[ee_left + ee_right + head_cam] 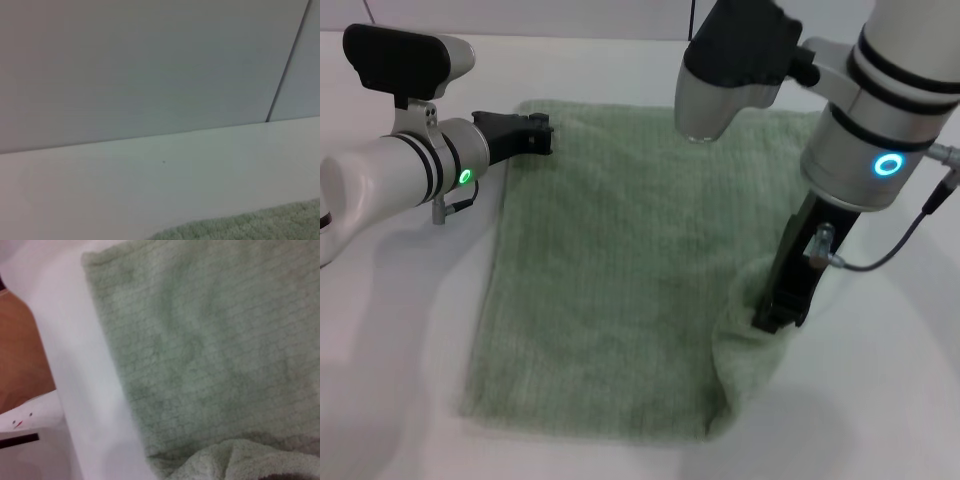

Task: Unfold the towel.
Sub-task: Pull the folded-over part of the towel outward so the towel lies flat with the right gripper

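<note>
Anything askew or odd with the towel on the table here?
Yes. The towel lies mostly flat, but its near right corner is bunched up around the right claw. The left claw sits at the far left corner.

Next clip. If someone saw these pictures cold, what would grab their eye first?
First, the big pale green towel spread over the middle of the white table. Next, the right gripper holding up the towel's near right edge, where the cloth is bunched and lifted into a fold. The left gripper sits at the towel's far left corner, low over the table.
</note>
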{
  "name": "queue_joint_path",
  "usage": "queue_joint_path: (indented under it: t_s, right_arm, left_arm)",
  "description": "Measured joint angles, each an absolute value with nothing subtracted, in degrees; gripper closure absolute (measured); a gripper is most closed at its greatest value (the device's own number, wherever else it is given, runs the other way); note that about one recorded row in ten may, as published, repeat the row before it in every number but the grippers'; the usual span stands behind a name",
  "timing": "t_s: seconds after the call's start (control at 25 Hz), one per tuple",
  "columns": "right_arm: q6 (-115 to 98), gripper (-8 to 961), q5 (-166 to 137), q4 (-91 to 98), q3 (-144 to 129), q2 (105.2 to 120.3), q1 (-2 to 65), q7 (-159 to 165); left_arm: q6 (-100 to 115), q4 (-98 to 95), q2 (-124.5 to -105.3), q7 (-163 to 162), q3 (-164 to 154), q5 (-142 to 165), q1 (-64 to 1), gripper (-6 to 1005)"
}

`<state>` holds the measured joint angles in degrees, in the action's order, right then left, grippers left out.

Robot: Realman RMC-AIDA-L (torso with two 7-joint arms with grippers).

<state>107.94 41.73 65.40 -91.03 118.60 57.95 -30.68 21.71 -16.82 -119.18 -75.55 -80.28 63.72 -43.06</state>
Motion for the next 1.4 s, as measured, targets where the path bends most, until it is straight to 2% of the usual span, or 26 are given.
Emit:
queue_joint_path:
  t_s: [1.32,1.4]
  right_arm:
    - [108.05,896,45.53,56.03,-102.11,118.47,63.04,-29.79]
    - [108.15,765,45.62,55.77,-102.97,118.37,63.44,-29.79]
  left_arm:
    - [21.71,-16.91,-119.12,-75.13,-79.89,63.72,-43.07,929]
    - [21.70,-16.94,-119.10,-75.13,-79.81,63.72,-43.07,929]
